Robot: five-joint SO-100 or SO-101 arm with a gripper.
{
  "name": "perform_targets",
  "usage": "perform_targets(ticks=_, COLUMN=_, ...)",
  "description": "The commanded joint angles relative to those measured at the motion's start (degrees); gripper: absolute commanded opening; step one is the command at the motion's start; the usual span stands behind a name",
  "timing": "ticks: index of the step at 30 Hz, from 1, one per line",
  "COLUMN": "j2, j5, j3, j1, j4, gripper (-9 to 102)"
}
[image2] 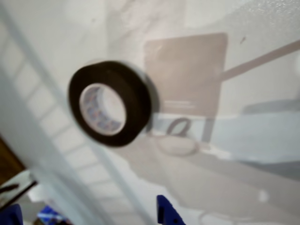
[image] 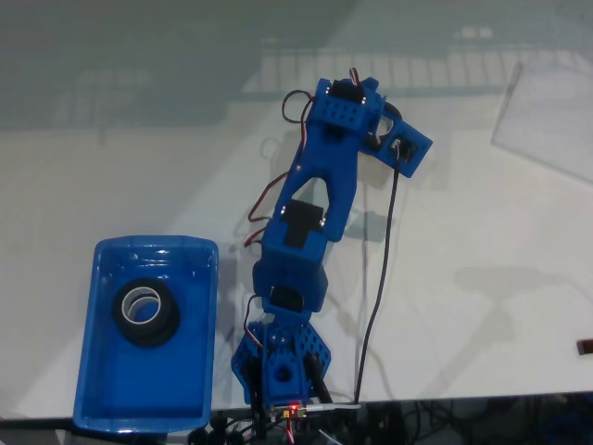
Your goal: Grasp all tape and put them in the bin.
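A black tape roll (image2: 110, 103) with a pale printed core lies flat on the white table in the wrist view, a little ahead of my gripper (image2: 89, 216). Its two blue fingertips (image2: 166, 213) stand wide apart at the bottom edge, open with nothing between them. In the fixed view the blue arm's wrist (image: 357, 107) reaches to the far middle of the table and covers most of that roll. The glossy blue bin (image: 102, 389) sits at the near left; black tape (image: 146, 312) lies inside it, and I cannot tell whether it is one roll or a stack.
A black cable (image: 380, 278) runs from the wrist down to the arm's base (image: 283, 366) at the table's front edge. A clear sheet (image: 547, 120) lies at the far right. A small dark object (image: 586, 348) sits at the right edge.
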Motion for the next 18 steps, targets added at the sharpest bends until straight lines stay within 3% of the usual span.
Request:
perform_targets(ticks=1, j2=-3.7, j5=-0.3, j3=-6.3, j1=0.4, j4=1.9, gripper=37)
perform_targets(ticks=18, j2=-35.5, j5=2.1, j3=-44.1, j1=4.0, j4=23.0, gripper=34)
